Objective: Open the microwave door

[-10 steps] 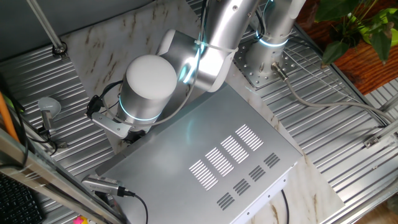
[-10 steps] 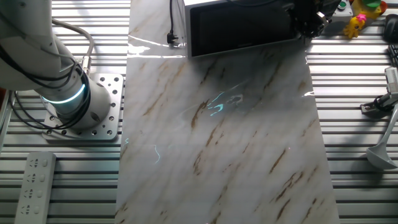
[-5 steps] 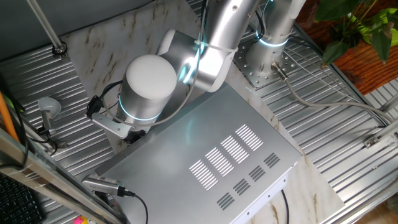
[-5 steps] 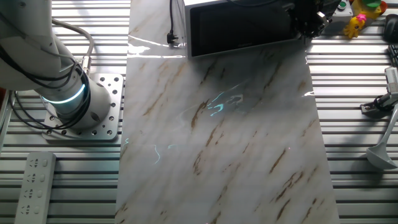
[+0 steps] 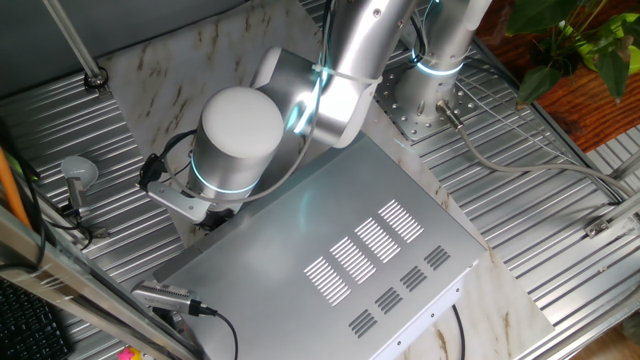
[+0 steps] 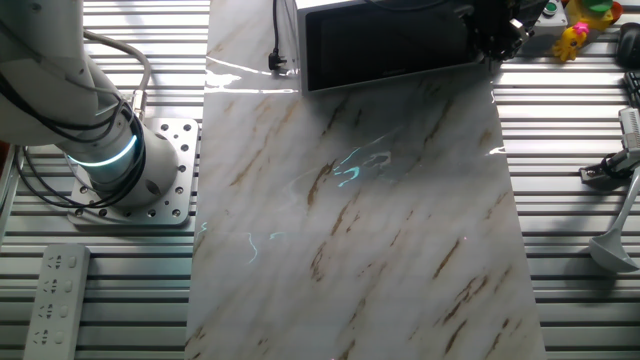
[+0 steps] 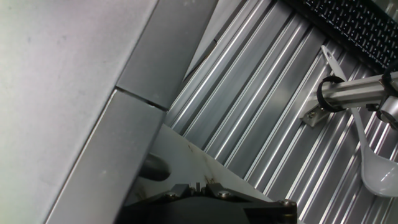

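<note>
The microwave (image 5: 340,250) is a big silver box with vent slots on top, standing on a marble board. Its black door (image 6: 385,45) looks flush with the front in the other fixed view. My gripper (image 6: 493,35) is a dark shape at the door's right edge, pressed close to that corner. In the first fixed view the arm's white-capped wrist (image 5: 240,135) covers it. The hand view shows the microwave's grey side (image 7: 56,93) close on the left, crossed by a seam. The fingertips of the gripper (image 7: 198,188) sit close together at the bottom edge with nothing between them.
A ladle (image 6: 610,245) and a clamp lie on the ribbed table to the right of the board. A metal tube (image 7: 348,93) and a keyboard (image 7: 354,25) are near the hand. The plug cable (image 6: 277,55) hangs left of the door. A power strip lies beside the arm's base (image 6: 120,170).
</note>
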`<control>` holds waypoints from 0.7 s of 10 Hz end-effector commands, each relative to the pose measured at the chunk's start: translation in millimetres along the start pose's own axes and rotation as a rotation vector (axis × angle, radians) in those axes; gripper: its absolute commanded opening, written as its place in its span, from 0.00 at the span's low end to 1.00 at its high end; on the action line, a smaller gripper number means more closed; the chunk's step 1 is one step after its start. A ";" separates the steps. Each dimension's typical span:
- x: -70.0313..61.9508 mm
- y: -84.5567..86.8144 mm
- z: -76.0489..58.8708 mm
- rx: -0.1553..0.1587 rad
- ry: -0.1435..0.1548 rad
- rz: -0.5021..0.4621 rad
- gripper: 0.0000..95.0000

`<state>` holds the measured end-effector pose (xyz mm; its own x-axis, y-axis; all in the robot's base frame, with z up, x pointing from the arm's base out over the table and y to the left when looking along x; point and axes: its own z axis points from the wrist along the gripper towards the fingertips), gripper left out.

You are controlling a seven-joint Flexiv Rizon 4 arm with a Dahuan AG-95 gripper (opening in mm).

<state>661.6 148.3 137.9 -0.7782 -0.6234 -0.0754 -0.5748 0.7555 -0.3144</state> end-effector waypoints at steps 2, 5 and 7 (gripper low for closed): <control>-1.0 14.9 0.0 -0.005 -0.003 -0.002 0.00; -1.0 14.9 0.0 0.002 0.000 0.000 0.00; -1.0 14.9 0.0 -0.005 -0.003 -0.002 0.00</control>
<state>660.7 148.3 137.4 -0.7764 -0.6254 -0.0779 -0.5773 0.7554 -0.3100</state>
